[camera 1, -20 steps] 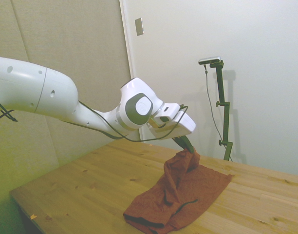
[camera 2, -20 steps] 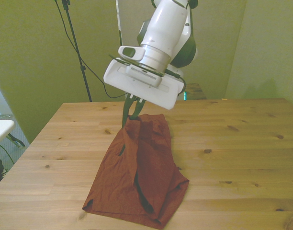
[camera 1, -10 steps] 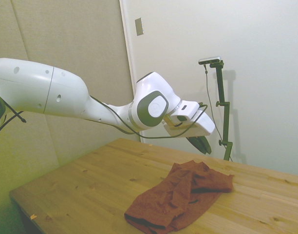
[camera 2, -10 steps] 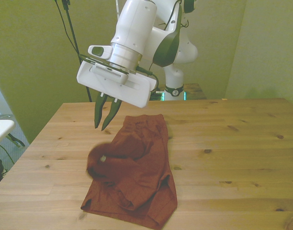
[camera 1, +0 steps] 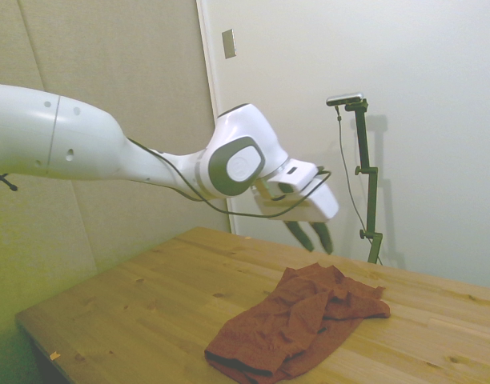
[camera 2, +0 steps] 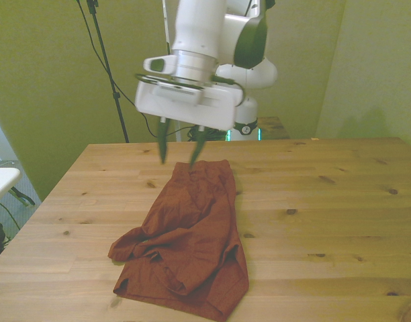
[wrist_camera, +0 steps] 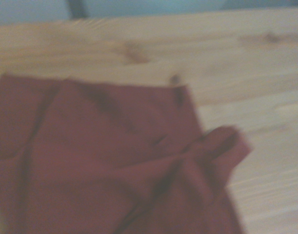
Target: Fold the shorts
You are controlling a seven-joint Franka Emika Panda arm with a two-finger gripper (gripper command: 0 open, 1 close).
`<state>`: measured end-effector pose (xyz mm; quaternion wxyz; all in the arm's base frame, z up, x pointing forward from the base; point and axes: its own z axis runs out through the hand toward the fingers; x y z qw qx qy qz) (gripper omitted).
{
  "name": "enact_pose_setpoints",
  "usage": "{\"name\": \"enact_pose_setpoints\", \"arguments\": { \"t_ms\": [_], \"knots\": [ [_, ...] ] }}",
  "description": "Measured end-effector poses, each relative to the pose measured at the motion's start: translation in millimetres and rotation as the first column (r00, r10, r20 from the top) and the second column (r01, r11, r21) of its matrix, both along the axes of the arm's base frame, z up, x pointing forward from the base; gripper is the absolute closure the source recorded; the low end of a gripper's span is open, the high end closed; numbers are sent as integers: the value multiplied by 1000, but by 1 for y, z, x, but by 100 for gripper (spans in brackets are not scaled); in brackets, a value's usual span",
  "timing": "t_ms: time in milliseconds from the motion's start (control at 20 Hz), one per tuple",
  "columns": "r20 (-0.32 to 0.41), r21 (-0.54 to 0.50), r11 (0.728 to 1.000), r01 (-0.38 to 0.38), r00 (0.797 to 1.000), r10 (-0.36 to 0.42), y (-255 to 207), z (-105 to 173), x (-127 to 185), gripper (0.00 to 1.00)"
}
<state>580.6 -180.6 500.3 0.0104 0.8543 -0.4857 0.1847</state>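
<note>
Rust-red shorts (camera 2: 185,241) lie crumpled on the wooden table (camera 2: 326,221), reaching toward its near edge in the front view; we see the gripper (camera 2: 178,153) above their far end, fingers spread wide, holding nothing

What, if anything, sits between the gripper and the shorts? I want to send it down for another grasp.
Nothing visible does. The gripper hangs open in the air above the far end of the shorts, with only bare table around the crumpled fabric.
</note>
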Motion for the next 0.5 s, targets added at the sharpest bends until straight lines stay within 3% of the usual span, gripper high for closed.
{"name": "enact_pose_setpoints", "arguments": {
  "t_ms": [150,500],
  "knots": [
    [-46,123,990,-69,996,75,50,-22,-36,0],
    [-103,153,977,-150,981,166,121,-44,-148,0]
  ]
}}
